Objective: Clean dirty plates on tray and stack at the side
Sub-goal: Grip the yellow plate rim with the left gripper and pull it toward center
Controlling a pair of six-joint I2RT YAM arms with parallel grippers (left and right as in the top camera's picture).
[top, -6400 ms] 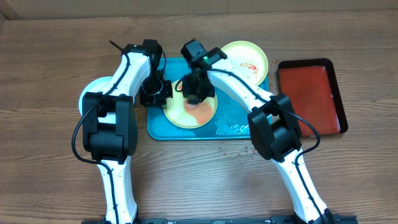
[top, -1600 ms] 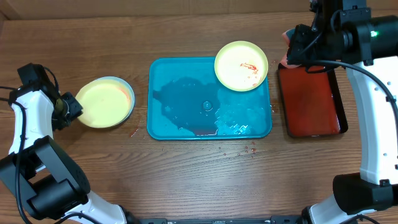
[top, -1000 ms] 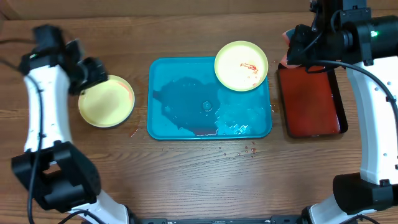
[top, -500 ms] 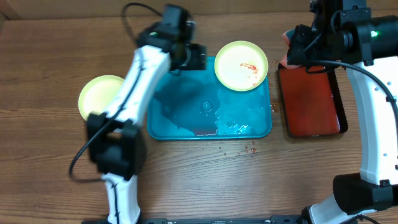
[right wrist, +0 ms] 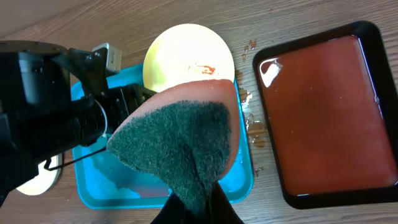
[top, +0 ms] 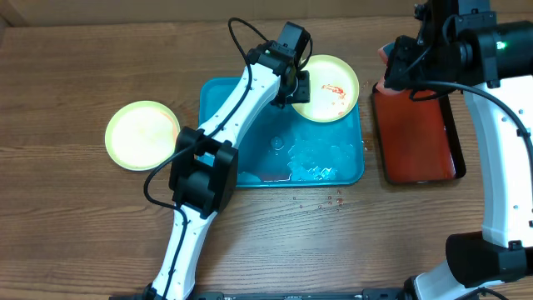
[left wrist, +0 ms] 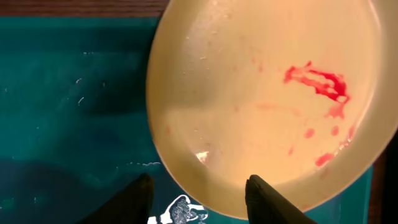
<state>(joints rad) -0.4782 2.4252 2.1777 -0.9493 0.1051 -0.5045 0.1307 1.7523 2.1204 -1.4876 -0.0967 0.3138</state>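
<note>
The left fingers [left wrist: 138,200] stand partly apart at the edge of the smeared yellow-green plate [left wrist: 261,93], one over the plate, the other over the turquoise tray [top: 325,142], with the rim between them; no grip shows. That plate lies at the turquoise tray's far right corner, overhanging its rim, with red sauce [left wrist: 317,81] off-centre. The right fingers [right wrist: 225,213] are clamped on a sponge [right wrist: 180,149] with a green scouring face, hovering above the far left corner of the red tray [top: 420,133]. A second yellow-green plate [top: 141,135] lies on the desk [top: 83,225], well left of the turquoise tray
</note>
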